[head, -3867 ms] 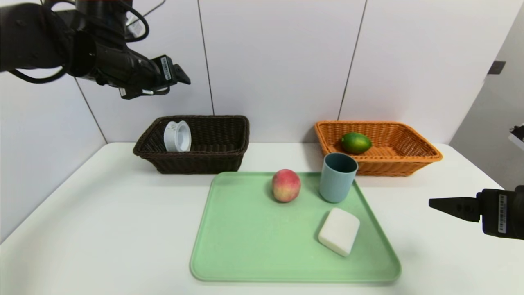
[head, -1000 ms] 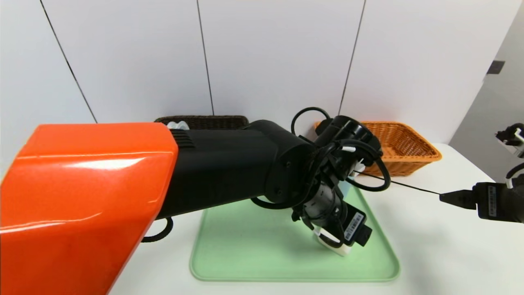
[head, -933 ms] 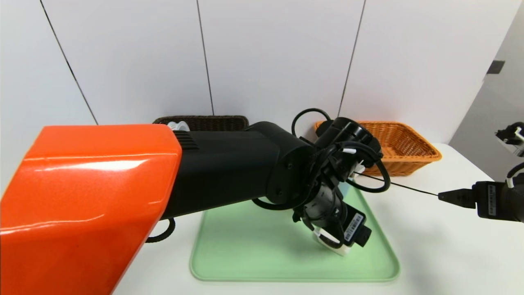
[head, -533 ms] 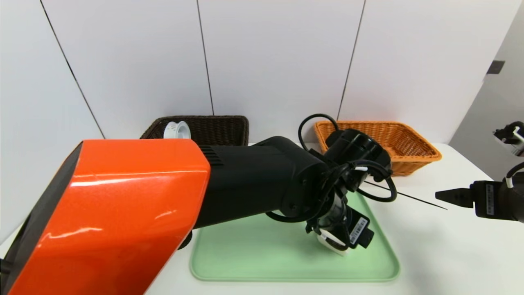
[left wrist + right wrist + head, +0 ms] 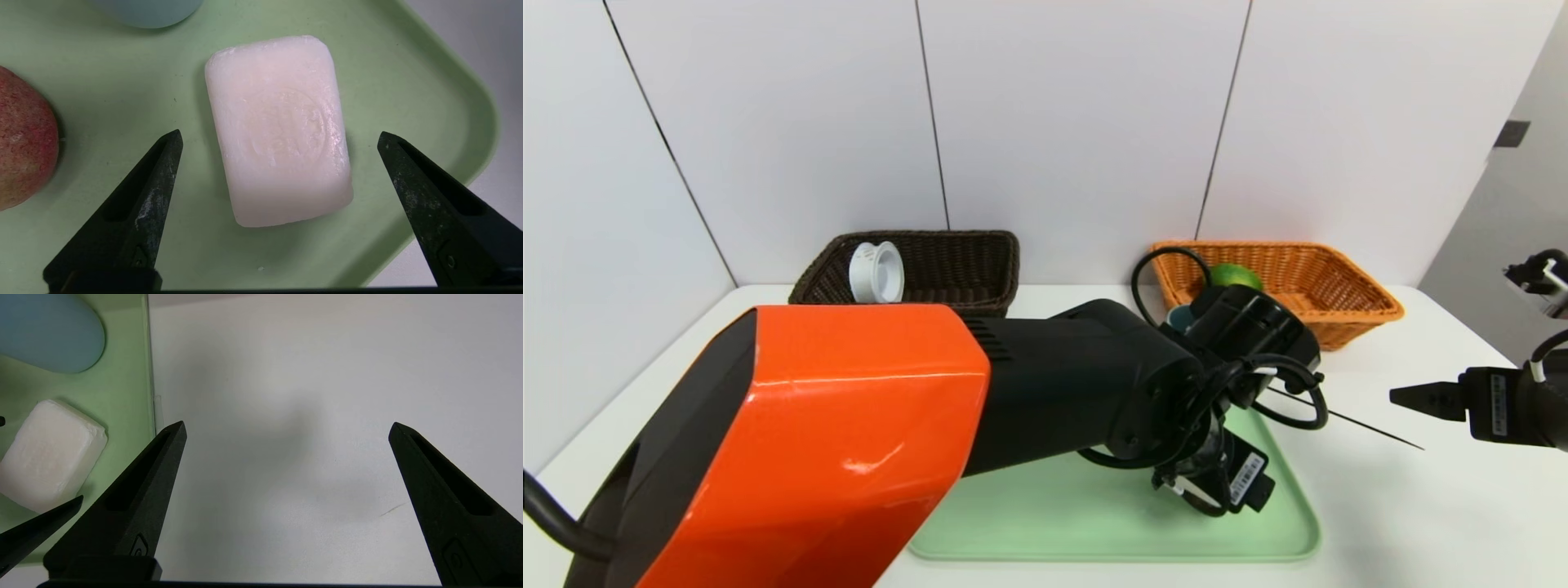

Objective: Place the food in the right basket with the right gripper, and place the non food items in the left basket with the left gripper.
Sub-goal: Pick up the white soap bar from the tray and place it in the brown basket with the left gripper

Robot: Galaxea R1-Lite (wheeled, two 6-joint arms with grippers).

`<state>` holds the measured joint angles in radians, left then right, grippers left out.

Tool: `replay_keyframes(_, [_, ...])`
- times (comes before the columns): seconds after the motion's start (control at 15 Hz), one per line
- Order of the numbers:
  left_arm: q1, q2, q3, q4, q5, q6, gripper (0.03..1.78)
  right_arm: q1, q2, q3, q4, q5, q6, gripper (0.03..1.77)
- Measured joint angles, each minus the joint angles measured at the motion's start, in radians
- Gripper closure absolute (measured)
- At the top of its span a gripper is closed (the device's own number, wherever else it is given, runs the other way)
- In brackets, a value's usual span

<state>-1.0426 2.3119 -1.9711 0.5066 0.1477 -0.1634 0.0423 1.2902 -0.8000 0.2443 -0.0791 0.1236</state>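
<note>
Presently, step in hand: pickup of the white rounded rectangular soap-like block (image 5: 280, 128) by the left gripper (image 5: 279, 136), for the non-food sort.

Item, left gripper: poised over the block, jaws spread wide, one tip on either side of the block's long flanks, neither touching it. Nothing held.

Item, soap-like block: lies flat on the pale green plastic tray (image 5: 429, 77), near the tray's rounded corner and apart from its rim.

Item, round pink-red and yellow peach (image 5: 24, 139): on the same tray, beside the block but apart from it; just beside one jaw tip.

Item, blue-grey plastic cup (image 5: 147, 12): on the tray beyond the block, only its base showing in the left wrist view.

Item, white plastic spool-like round container (image 5: 876, 272): already lying in the very dark brown woven wicker basket (image 5: 947, 261) at the back of the white counter (image 5: 1421, 506).

Item, oval glossy green citrus fruit (image 5: 1235, 275): already in the bright orange-tan woven wicker basket (image 5: 1331, 282).

Item, right gripper (image 5: 1409, 398): parked above bare counter off the tray's right edge, jaws apart, empty.

Next move, as judged: lower the left gripper until the tips straddle the block's sides, close across its narrow width, lift, and carry it to the dark basket. Care is needed that the peach-side tip does not nudge the fruit. Peach and cup remain to be sorted.
</note>
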Motion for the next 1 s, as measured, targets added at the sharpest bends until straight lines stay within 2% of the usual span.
replay_keyframes(0.27, [-0.001, 0.025, 0.0, -0.022, 0.035, -0.003, 0.12, 0.0, -0.009, 0.015, 0.0, 0.0, 0.0, 0.09])
replay_keyframes(0.73, [0.0, 0.046, -0.001, -0.026, 0.036, -0.021, 0.12, 0.002, -0.017, 0.043, -0.044, 0.001, -0.002, 0.09])
replay_keyframes(0.87, [-0.001, 0.048, 0.0, -0.034, 0.036, -0.04, 0.47, 0.002, -0.018, 0.058, -0.077, 0.0, -0.007, 0.09])
replay_keyframes(1.0, [-0.001, 0.051, 0.001, -0.033, 0.037, -0.051, 0.74, 0.002, -0.018, 0.065, -0.08, 0.0, -0.008, 0.09])
